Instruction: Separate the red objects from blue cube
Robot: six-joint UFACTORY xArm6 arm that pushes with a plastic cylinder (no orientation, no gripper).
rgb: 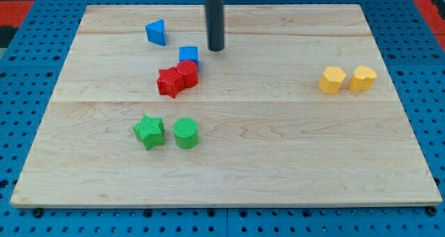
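Observation:
A blue cube (pixel 188 55) sits left of the board's middle, near the view's top. Two red blocks sit below it: a red star-like block (pixel 168 82) and a red cylinder-like block (pixel 186 73) right under the cube. My tip (pixel 215 49) is just to the right of the blue cube, a small gap apart, and above and right of the red blocks.
A blue triangular block (pixel 156 33) lies up and left of the cube. A green star block (pixel 149 132) and a green cylinder (pixel 185 133) sit lower left. Two yellow blocks (pixel 332 80) (pixel 363 78) sit at the right. The wooden board (pixel 278 160) ends on a blue pegboard.

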